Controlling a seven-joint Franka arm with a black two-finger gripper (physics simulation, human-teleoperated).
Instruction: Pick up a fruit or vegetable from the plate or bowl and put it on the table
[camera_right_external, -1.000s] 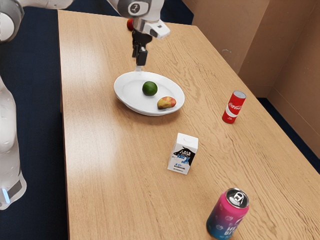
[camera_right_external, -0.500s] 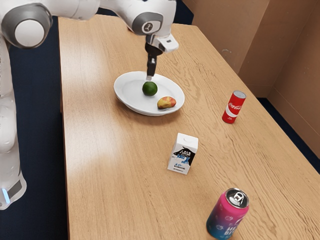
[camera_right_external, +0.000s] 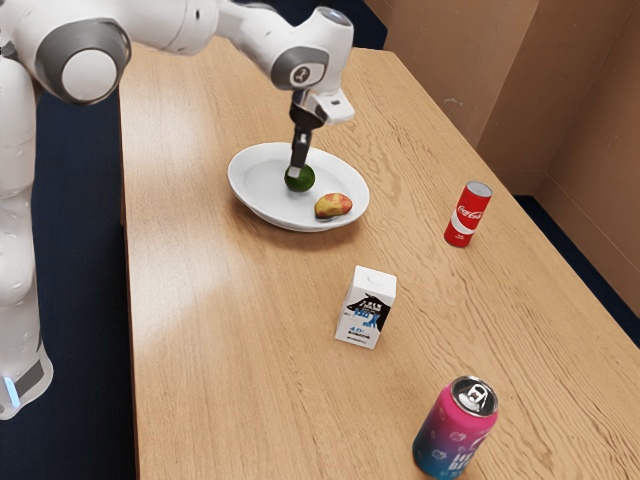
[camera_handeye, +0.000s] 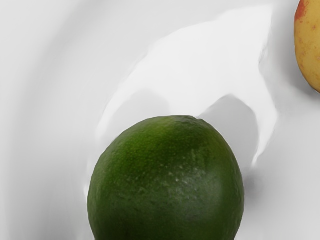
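In the exterior view's upper middle, the tool (camera_right_external: 295, 172) is down at the green lime (camera_right_external: 306, 182), which lies in the white plate (camera_right_external: 252, 194) on the counter (camera_right_external: 220, 340); I cannot tell whether it is released or clenched. A red-and-yellow fruit (camera_right_external: 333, 206) lies near the lime, toward the exterior view's right.

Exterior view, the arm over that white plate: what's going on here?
A Franka arm has its end effector down at the green fruit in the white plate, apparently to pick it up and put it on the table. Can't tell whether it has a grip. The fruit is in the plate, with a red-yellow fruit near it. A carton, a red can and a pink-and-blue can stand on the table.
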